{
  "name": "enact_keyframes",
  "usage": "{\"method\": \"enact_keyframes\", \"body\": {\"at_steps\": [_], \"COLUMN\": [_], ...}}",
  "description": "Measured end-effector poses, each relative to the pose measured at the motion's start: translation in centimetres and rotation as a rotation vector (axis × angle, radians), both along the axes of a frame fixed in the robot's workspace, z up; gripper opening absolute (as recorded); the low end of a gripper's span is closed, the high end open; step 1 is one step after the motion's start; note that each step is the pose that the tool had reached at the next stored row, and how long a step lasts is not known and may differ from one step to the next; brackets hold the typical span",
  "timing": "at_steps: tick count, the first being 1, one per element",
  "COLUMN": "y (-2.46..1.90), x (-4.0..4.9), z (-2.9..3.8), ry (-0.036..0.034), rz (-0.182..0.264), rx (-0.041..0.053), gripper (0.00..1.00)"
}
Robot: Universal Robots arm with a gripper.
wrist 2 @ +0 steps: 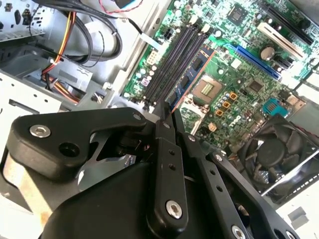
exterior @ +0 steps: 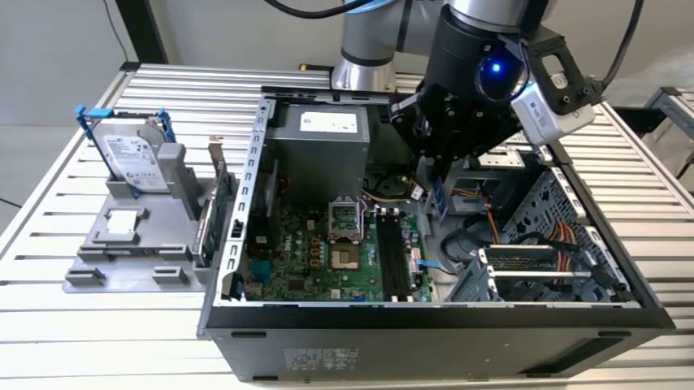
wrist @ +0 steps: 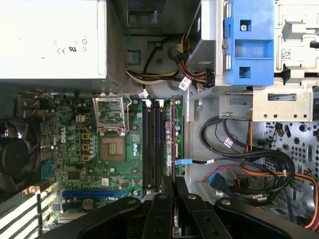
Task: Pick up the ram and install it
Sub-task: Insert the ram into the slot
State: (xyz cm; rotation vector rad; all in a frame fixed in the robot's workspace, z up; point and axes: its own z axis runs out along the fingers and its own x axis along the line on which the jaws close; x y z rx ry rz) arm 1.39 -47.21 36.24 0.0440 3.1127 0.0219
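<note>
The black tool (wrist: 173, 191) pinches the thin blue ram stick (wrist: 173, 144) by its upper edge, standing edge-on over the motherboard's black slots (wrist: 152, 144), at their 3 o'clock side. It looks light, stiff and fragile; edge grip suits it.

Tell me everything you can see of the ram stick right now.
The ram is a long, narrow, thin blue board with dark chips, seen nearly edge-on in the first wrist view. The claw is closed on it, so it stands on edge inside the open computer case. It runs parallel to the black memory slots on the green motherboard, lined up along their outer side. Its lower edge touches no slot.
</note>
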Motion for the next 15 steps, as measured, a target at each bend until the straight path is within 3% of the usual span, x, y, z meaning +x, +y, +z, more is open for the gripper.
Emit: {"method": "enact_keyframes", "body": {"at_steps": [8,15], "y": [0.00,0.00], "x": [0.09,0.14], "z": [-0.63,-1.64], "ry": [0.0000,0.0000], "rz": [-0.001,-0.001], "rx": [-0.0001,0.0000], "gripper": [0.00,0.00]}}
